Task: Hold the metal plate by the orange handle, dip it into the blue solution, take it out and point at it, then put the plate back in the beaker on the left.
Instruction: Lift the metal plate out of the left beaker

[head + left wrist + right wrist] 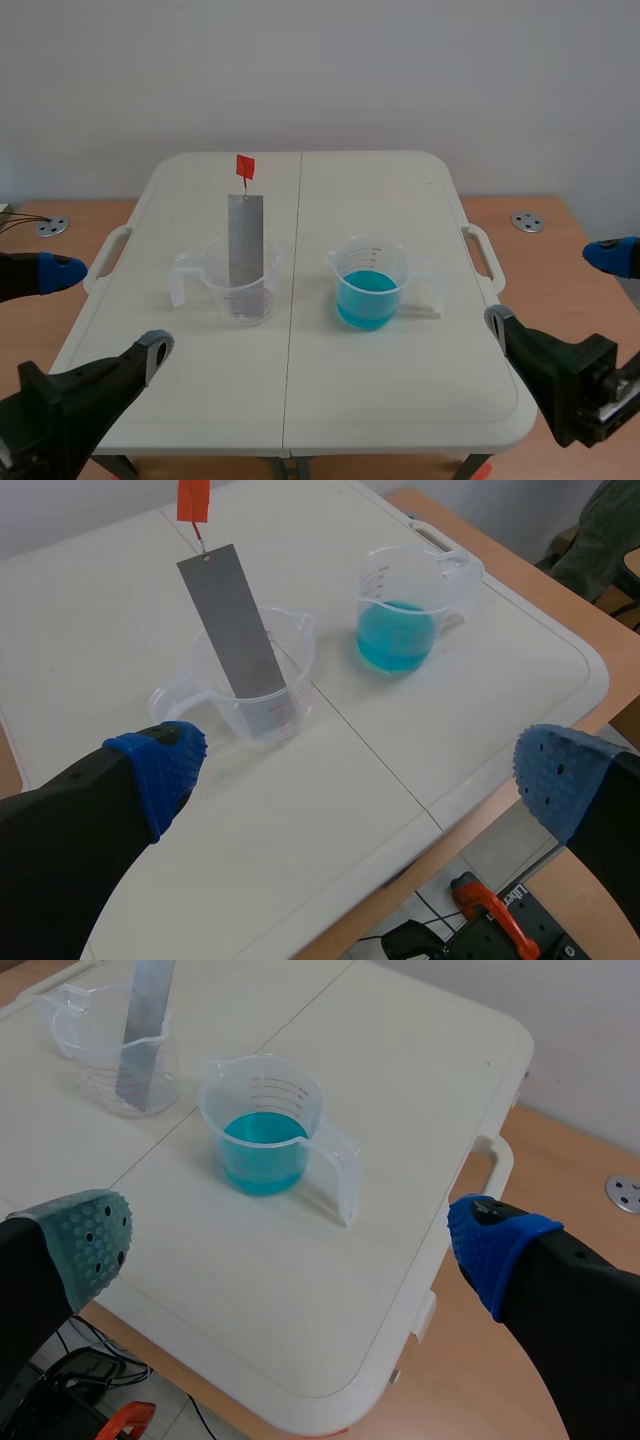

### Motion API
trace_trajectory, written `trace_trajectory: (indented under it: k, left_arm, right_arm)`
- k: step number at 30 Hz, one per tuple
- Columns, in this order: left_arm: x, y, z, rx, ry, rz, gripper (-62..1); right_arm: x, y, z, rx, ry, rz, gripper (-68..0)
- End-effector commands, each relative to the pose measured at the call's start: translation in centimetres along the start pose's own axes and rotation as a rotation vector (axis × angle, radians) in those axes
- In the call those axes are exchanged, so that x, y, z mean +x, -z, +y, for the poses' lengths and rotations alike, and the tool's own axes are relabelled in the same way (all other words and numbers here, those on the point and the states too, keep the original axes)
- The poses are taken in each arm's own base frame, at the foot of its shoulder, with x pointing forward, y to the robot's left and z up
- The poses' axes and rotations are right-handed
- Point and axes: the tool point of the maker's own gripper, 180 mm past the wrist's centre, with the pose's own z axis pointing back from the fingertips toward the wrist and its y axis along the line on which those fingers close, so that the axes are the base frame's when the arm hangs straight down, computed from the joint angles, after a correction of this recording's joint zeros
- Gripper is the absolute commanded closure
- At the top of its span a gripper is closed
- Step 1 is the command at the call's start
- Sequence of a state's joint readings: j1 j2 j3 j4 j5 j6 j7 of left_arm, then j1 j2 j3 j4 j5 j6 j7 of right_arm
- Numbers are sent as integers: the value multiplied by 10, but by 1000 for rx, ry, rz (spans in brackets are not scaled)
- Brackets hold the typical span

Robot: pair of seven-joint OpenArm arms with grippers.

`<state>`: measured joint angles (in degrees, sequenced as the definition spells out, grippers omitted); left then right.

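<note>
A grey metal plate [245, 245] with an orange handle [245, 166] on top stands leaning in the clear left beaker [240, 288]. To its right stands a clear beaker of blue solution [370, 288]. My left gripper [100, 310] hovers open at the table's near left corner, short of the plate [235, 625] and its beaker [255, 690]. The right gripper [555, 290] is open past the table's right edge. From there the blue beaker [265, 1125] lies ahead, with the plate [145, 1020] beyond it. Neither gripper holds anything.
The white folding table [300, 400] has a centre seam and side handles [485, 255]. It rests on a wooden surface with two silver discs [527, 221]. An orange-handled tool [495, 920] lies below the table's front edge.
</note>
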<state>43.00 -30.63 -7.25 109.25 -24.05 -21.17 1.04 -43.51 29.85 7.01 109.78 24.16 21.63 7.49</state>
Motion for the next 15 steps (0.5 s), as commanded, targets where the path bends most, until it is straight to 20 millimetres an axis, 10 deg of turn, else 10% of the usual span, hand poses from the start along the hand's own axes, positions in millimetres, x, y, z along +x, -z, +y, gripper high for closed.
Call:
trace_trajectory:
  k: [1,6,9,11,15]
  left_arm:
    - [6,1,-3,-9,-4,-24,-623]
    - [5,1,-3,-9,-4,-19,-586]
    - [6,1,-3,-14,0,-21,-170]
    - [6,1,-7,-38,3,-18,-20]
    - [4,1,-8,-42,2,-12,-27]
  right_arm:
    - [12,2,-1,-3,-8,-42,-663]
    - [12,2,-1,-3,-8,-42,-663]
    - [12,2,-2,-3,-9,-44,-663]
    - [12,2,-1,-3,-9,-44,-663]
    - [14,4,-2,1,-13,-48,-663]
